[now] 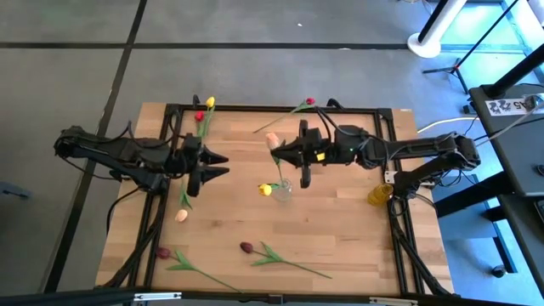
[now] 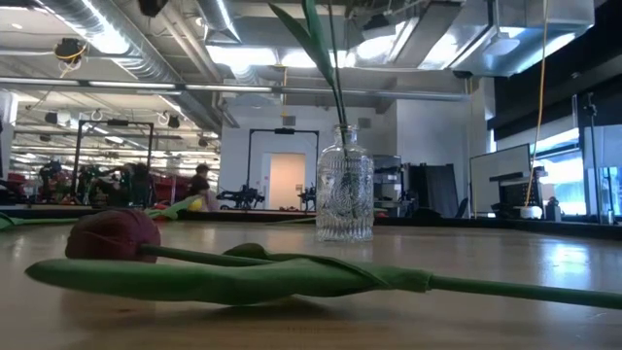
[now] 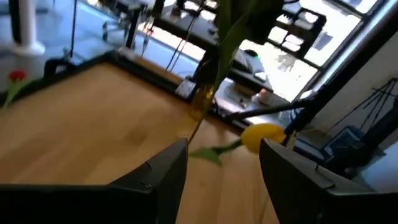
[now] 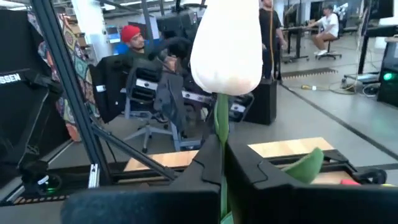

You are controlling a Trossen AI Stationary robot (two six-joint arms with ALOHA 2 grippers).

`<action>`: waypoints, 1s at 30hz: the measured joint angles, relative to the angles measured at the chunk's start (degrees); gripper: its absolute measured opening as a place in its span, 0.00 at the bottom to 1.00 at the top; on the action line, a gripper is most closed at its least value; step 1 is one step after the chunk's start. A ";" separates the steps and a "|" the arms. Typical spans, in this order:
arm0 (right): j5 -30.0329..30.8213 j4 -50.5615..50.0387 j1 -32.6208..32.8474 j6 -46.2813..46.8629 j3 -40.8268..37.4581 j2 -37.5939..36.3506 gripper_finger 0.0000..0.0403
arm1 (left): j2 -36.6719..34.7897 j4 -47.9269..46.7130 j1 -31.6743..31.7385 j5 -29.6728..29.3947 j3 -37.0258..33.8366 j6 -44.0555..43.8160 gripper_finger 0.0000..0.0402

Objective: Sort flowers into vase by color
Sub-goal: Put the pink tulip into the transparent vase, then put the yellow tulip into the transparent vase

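Note:
My right gripper (image 1: 274, 155) is over the table's middle, shut on a peach tulip (image 1: 272, 140) whose pale head (image 4: 227, 46) shows close up in the right wrist view. Just nearer stands a clear glass vase (image 1: 282, 189) holding a yellow tulip (image 1: 265, 189); green stems rise out of the vase (image 2: 344, 194). My left gripper (image 1: 223, 165) is open and empty to the left of the vase, pointing at the yellow head (image 3: 261, 135). The peach tulip's lower end reaches into the vase. My right gripper pinches the peach tulip's thin green stem (image 4: 221, 127) between its two fingers, a short way below the head. The fingers come level from the table's right and lie across the stem. The tulip is lifted clear of the table, head above the fingers, with a leaf (image 4: 305, 167) beside them.
An amber vase (image 1: 380, 194) stands at the table's right edge. Loose tulips lie on the wood: yellow (image 1: 210, 102) and red (image 1: 199, 116) at the far left, red (image 1: 310, 101) at the far middle, peach (image 1: 181, 216) on the left, two maroon (image 1: 163, 252) (image 1: 246, 247) near the front.

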 joint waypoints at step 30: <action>0.21 -37.39 0.02 1.72 10.73 0.06 0.62 | 4.75 -28.65 27.82 -1.75 -7.69 -18.84 0.48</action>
